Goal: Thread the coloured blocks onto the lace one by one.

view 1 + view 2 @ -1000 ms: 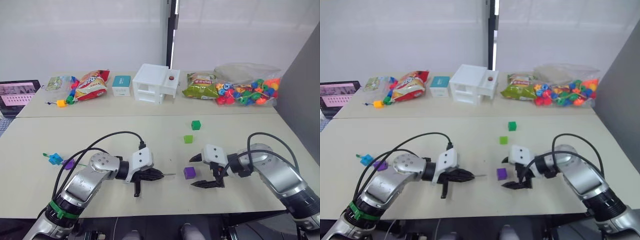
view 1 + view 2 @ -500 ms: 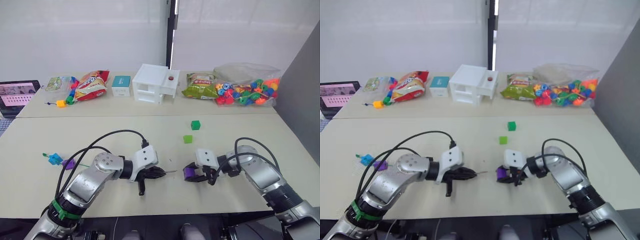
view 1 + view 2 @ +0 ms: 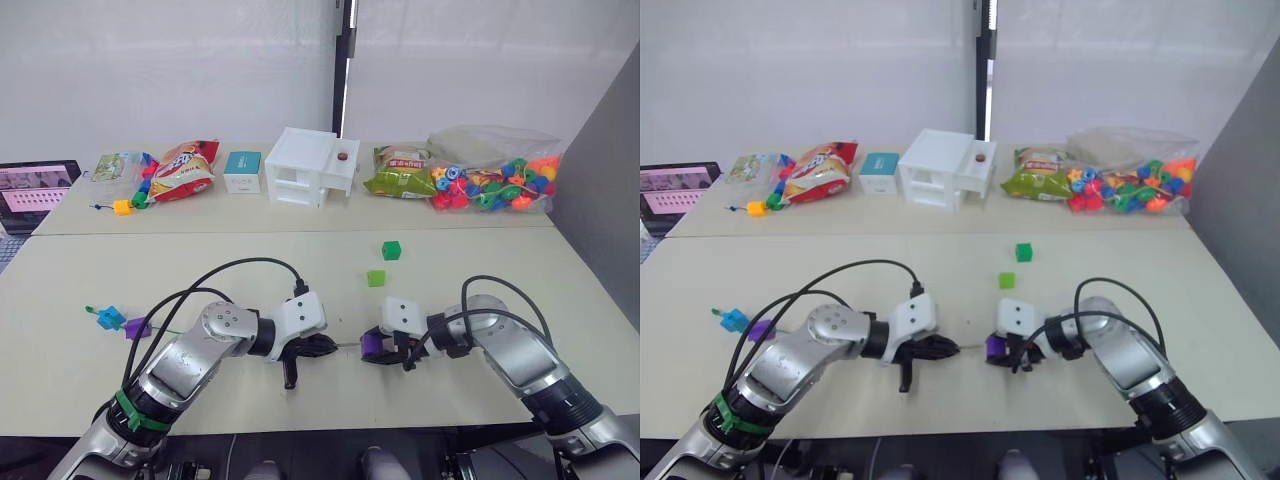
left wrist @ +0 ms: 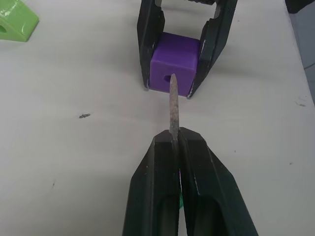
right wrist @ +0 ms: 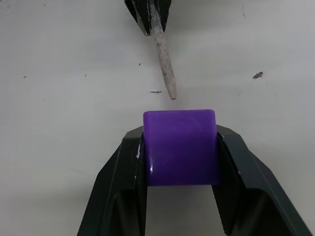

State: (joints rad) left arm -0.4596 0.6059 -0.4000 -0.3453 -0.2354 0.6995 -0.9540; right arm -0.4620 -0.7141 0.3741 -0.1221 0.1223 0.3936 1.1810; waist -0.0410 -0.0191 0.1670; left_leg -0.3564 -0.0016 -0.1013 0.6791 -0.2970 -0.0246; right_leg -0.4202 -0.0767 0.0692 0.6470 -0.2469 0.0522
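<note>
From the head views, both arms meet near the desk's front edge: the right gripper (image 3: 385,349) clamps a purple block (image 3: 372,344), the left gripper (image 3: 322,346) just beside it.

Left wrist view: fingers pinched on the lace (image 4: 173,105), its stiff tip lying along them toward the block's hole.

Right wrist view: the tip stops just short of the block, slightly skewed.

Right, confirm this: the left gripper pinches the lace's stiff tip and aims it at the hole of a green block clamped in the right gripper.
Not quite: the block is purple, not green. In the left wrist view the left gripper pinches the lace's stiff tip and aims it at the hole of the purple block; the right gripper is clamped on it. The green blocks lie loose on the table.
</note>
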